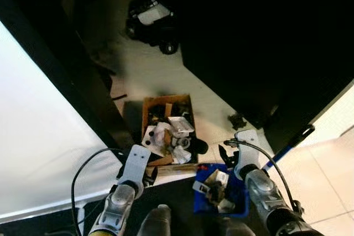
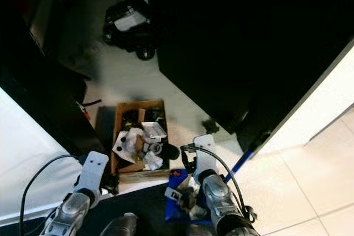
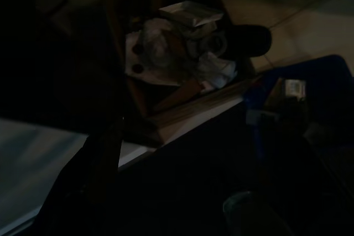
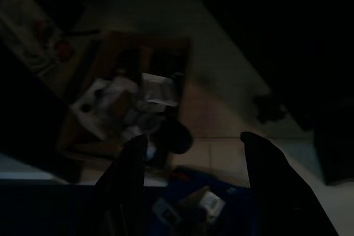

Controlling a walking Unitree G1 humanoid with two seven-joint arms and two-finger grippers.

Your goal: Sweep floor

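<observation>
Left eye view: the robot looked down at a pale floor [image 1: 149, 70] between dark furniture and a bright white panel.
Cardboard box: an open brown box [image 1: 148, 109] sat on the floor ahead, packed with crumpled white paper and dark odds and ends.
Dustpan: a blue dustpan [image 1: 239, 198] lay just beside the box's near right corner, holding scraps of rubbish.
Dustpan handle: a blue-and-black handle [image 1: 290, 142] leaned up to the right of the dustpan.
Debris: a small dark scrap [image 1: 238, 120] lay on the floor near the furniture's corner, apart from the box.
Wheeled object: a black wheeled thing [image 1: 152, 23] stood farther off, well beyond the box.
Right gripper: the right gripper [image 4: 191, 186] hung over the dustpan, its two black fingers [image 4: 130, 175] spread apart with nothing between them.
Left gripper: the left gripper [image 1: 145, 176] was beside the box's near left corner; too dark to tell whether it was parted or closed.
</observation>
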